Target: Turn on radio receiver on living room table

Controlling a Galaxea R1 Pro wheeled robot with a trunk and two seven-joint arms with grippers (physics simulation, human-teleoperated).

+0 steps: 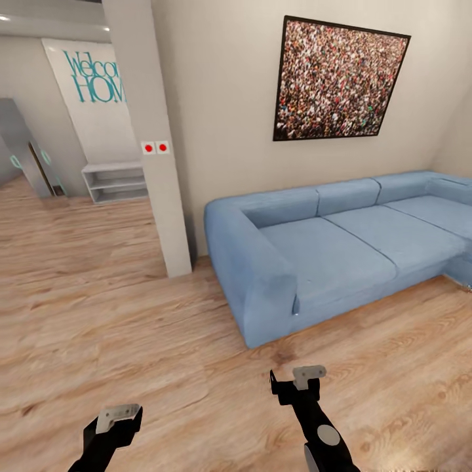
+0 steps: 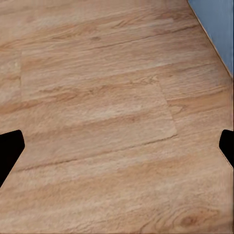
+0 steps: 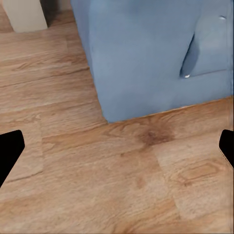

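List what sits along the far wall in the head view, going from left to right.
Welcome Home sign → white shelf unit → pillar with two red buttons → framed crowd picture, hanging above the blue sofa.

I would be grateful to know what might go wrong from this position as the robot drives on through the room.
The blue sofa armrest stands near the right pincer; driving forward or turning right could clip it. The pillar narrows the passage to the left. Both pincers are open and empty.
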